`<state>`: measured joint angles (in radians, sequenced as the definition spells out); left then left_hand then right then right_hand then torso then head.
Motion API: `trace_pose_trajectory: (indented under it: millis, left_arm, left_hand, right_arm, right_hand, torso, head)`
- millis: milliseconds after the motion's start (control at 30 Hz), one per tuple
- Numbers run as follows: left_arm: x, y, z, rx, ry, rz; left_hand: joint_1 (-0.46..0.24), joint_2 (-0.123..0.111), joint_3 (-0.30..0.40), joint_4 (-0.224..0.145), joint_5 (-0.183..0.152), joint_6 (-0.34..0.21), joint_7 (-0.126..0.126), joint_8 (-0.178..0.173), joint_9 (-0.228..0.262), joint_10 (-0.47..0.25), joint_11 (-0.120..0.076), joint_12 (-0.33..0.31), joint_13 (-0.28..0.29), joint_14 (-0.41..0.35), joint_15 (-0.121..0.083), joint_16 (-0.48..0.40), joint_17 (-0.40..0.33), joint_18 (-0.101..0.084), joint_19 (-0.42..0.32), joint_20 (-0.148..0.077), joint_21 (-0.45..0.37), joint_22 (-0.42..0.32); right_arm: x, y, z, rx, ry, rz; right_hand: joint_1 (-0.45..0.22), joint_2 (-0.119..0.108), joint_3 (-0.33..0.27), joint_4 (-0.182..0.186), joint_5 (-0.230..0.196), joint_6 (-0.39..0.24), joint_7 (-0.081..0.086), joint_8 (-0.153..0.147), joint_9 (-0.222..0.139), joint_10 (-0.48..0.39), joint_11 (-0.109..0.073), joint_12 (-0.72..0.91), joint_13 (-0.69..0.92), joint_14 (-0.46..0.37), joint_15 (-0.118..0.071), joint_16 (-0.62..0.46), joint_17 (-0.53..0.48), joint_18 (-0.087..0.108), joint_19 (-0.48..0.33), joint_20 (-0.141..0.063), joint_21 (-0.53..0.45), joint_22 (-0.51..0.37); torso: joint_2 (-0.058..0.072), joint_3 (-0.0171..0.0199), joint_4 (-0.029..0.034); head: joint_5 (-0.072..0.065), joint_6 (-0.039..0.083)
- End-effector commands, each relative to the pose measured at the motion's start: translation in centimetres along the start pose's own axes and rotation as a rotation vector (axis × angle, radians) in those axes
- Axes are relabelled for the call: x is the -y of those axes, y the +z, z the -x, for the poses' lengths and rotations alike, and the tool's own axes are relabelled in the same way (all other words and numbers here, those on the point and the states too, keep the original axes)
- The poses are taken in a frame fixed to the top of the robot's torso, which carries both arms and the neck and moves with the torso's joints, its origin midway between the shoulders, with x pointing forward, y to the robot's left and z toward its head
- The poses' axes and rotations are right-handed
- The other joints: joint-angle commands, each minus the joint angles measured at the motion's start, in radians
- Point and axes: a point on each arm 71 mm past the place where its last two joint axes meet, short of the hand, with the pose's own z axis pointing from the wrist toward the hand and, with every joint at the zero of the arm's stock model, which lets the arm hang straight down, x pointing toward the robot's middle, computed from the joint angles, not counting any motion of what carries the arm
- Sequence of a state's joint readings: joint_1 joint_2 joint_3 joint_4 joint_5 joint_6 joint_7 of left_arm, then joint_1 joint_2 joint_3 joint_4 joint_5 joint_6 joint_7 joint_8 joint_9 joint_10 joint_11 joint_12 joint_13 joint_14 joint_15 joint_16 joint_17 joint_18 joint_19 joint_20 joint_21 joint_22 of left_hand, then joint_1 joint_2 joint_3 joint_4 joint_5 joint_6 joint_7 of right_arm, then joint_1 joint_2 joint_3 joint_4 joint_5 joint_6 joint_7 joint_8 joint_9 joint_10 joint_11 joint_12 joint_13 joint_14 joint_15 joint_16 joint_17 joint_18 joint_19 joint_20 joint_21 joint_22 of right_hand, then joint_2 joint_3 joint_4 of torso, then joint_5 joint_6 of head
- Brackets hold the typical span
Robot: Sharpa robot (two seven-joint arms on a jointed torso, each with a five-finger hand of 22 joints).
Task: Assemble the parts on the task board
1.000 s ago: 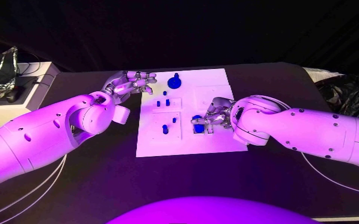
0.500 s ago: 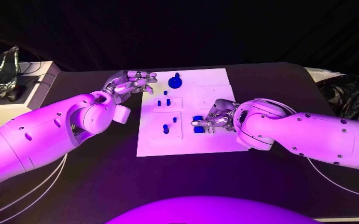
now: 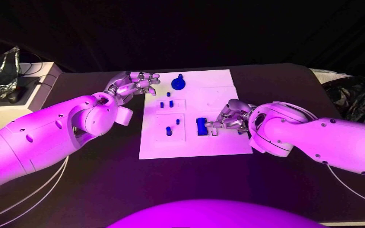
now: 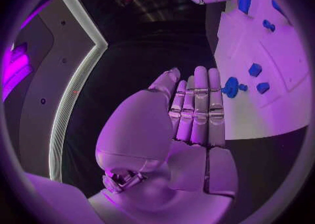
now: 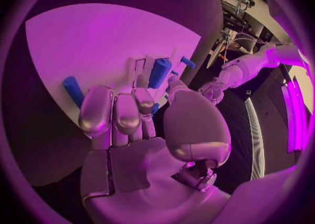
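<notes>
Parts sit spread over the white task board (image 3: 220, 146), which lies flat on the black table (image 3: 289, 170) between your two hands. Nearest you, your right hand (image 3: 224, 120) rests over the board's right half with its fingers curled downward; from the right wrist view, the fingertips (image 5: 115, 116) are bent in over the white surface, and a small bit of blue shows just under them, but you cannot tell whether anything is actually pinched there. Just beside that hand, toward the board's middle, stands a blue block (image 3: 201, 126), close to the fingertips. In the right wrist view a blue cylinder (image 5: 159, 72) lies just beyond the fingers and a second blue peg (image 5: 73, 90) lies off to the side of them. Further toward your left hand, two small blue pegs (image 3: 168, 131) stand in a raised square of the board, and another pair (image 3: 166, 104) sits in the square beyond it. Your left hand (image 3: 135, 84) hovers at the board's far left corner, fingers straight, held close together and holding nothing. Just past its fingertips (image 4: 200, 77) lies the round blue knob (image 3: 178, 83).
</notes>
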<state>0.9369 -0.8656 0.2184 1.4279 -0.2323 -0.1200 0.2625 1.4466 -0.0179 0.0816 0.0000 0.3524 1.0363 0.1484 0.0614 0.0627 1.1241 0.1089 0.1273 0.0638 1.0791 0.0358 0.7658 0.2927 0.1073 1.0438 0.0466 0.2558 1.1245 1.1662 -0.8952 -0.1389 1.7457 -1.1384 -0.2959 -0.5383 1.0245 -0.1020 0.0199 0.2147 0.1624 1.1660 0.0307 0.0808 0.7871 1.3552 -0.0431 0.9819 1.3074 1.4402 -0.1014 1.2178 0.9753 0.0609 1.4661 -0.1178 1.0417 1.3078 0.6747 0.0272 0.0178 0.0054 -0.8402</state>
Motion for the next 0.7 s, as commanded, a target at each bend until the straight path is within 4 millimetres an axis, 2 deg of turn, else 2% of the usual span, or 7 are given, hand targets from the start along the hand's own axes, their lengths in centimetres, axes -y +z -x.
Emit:
trace_pose_trajectory:
  millis: [33,100,167,233,333,533,700]
  left_arm:
    - [0.0,0.0,-0.2,-0.011,-0.011,-0.009]
    - [-0.1,-0.1,-0.3,-0.010,-0.012,-0.008]
    - [-0.2,-0.2,-0.2,-0.009,-0.012,-0.008]
    - [-0.3,-0.3,-0.2,-0.007,-0.012,-0.007]
    - [-0.3,-0.3,-0.2,-0.005,-0.013,-0.006]
    - [-0.4,-0.3,-0.2,-0.005,-0.014,-0.005]
    - [-0.7,-0.4,-0.2,-0.005,-0.017,0.000]
  left_hand:
    - [-0.007,0.000,0.006,0.001,-0.002,0.000,-0.001,0.003,0.001,-0.006,-0.002,0.002,-0.001,-0.002,0.003,0.001,0.000,-0.004,0.006,-0.003,-0.007,0.001]
    - [-0.006,0.000,0.007,-0.001,-0.001,0.000,-0.002,0.003,0.001,-0.006,-0.002,0.002,-0.001,-0.001,0.003,0.001,0.000,-0.004,0.007,-0.003,-0.008,0.004]
    - [-0.006,0.000,0.007,-0.001,-0.001,0.000,-0.002,0.003,0.001,-0.006,-0.002,0.002,-0.001,-0.001,0.003,0.001,0.000,-0.004,0.007,-0.003,-0.008,0.004]
    - [-0.006,0.000,0.007,-0.001,-0.001,0.000,-0.002,0.003,0.001,-0.006,-0.002,0.002,-0.001,-0.001,0.003,0.001,0.000,-0.004,0.007,-0.003,-0.008,0.004]
    - [-0.006,0.000,0.007,-0.001,-0.002,0.000,-0.002,0.003,0.001,-0.005,-0.002,0.002,-0.001,-0.001,0.003,0.001,0.000,-0.004,0.007,-0.003,-0.008,0.004]
    - [-0.006,0.000,0.008,-0.001,-0.002,0.001,-0.002,0.003,0.001,-0.004,-0.002,0.003,-0.001,-0.001,0.003,0.001,0.000,-0.004,0.007,-0.003,-0.008,0.005]
    - [-0.006,0.000,0.008,-0.001,-0.002,0.001,-0.002,0.003,0.001,-0.004,-0.002,0.003,-0.001,-0.001,0.003,0.001,0.000,-0.004,0.007,-0.003,-0.008,0.005]
  right_arm:
    - [0.2,-0.6,1.1,0.052,0.075,0.069]
    - [0.9,-0.9,1.8,0.051,0.073,0.063]
    - [1.5,-1.1,2.4,0.048,0.060,0.051]
    - [2.5,-1.4,3.1,0.037,0.033,0.026]
    - [4.0,-1.5,3.8,0.010,-0.010,-0.027]
    - [6.1,-1.6,4.6,-0.033,-0.077,-0.116]
    - [6.8,-1.8,4.8,-0.036,-0.145,-0.168]
  right_hand:
    - [0.006,0.033,-0.015,-0.046,0.031,-0.002,0.003,-0.006,-0.005,0.006,0.000,0.006,0.012,0.004,0.002,-0.001,0.000,0.012,0.056,0.004,0.006,0.139]
    - [0.007,0.052,-0.034,-0.079,0.056,-0.004,0.005,-0.010,-0.015,0.006,0.001,0.006,0.013,0.004,0.004,0.001,0.001,0.013,0.055,0.005,0.007,0.140]
    - [0.036,0.066,-0.030,-0.110,0.126,-0.006,0.007,-0.011,-0.021,0.006,0.003,0.007,0.013,0.004,0.003,0.000,0.000,0.013,0.055,0.005,0.009,0.140]
    - [0.037,0.094,-0.061,-0.150,0.137,-0.009,0.011,-0.010,-0.049,0.004,0.006,0.006,0.014,0.003,0.005,0.001,0.000,0.014,0.054,0.008,0.010,0.140]
    - [0.060,0.107,-0.072,-0.184,0.160,-0.011,0.012,-0.012,-0.083,0.006,0.008,0.008,0.016,0.003,0.007,0.002,0.002,0.013,0.054,0.009,0.014,0.141]
    - [0.069,0.123,-0.084,-0.205,0.167,0.001,0.024,-0.015,-0.279,0.010,0.015,0.007,0.020,0.002,0.009,0.003,0.007,0.015,0.053,0.014,0.024,0.143]
    - [0.062,0.123,-0.088,-0.198,0.164,0.021,0.016,-0.010,-0.283,0.016,0.007,0.006,0.019,0.003,0.007,0.006,0.012,0.014,0.053,0.012,0.032,0.144]
  torso:
    - [-0.002,0.0000,0.0004]
    - [-0.002,-0.0005,0.0007]
    - [-0.001,-0.0010,0.0001]
    - [0.000,-0.0010,0.0000]
    - [-0.001,-0.0008,-0.0006]
    - [0.000,0.0006,-0.0011]
    - [0.001,0.0005,0.0007]
  head:
    - [-0.004,0.004]
    - [-0.007,0.006]
    - [-0.006,0.008]
    - [-0.008,0.009]
    - [-0.012,0.009]
    - [-0.019,0.012]
    - [-0.023,0.011]
